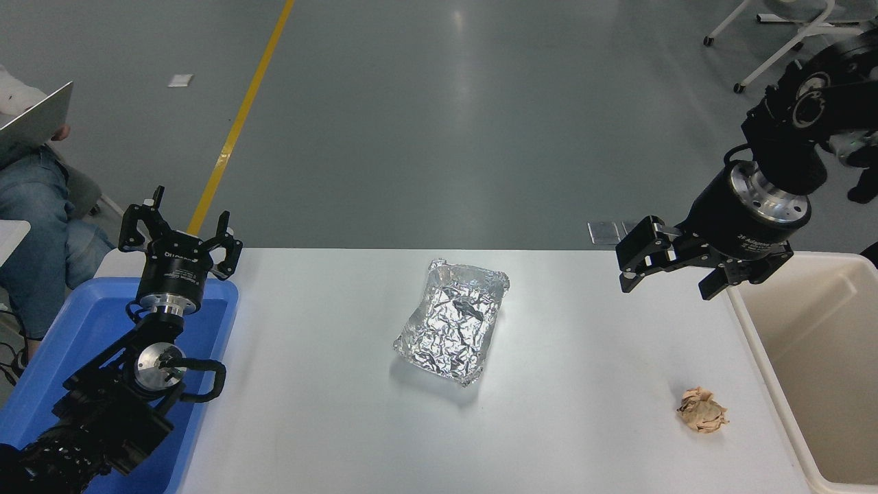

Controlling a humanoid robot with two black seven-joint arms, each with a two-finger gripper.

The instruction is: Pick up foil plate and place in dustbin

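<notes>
The foil plate (453, 321) is a shiny, wrinkly silver tray lying alone at the middle of the white table (329, 412). The dustbin (761, 343) is a cream-beige bin at the table's right edge, its inside smooth and deep. My right gripper (669, 287) is open and empty, held above the table between the foil plate and the dustbin, well to the right of the plate. My left gripper (180, 226) is open and empty, parked at the left over a blue tub.
A blue plastic tub (68, 357) stands at the table's left edge under the left arm. A small tan paper wad (702, 409) lies near the dustbin at the front right. A seated person (34, 226) with a laptop is at the far left.
</notes>
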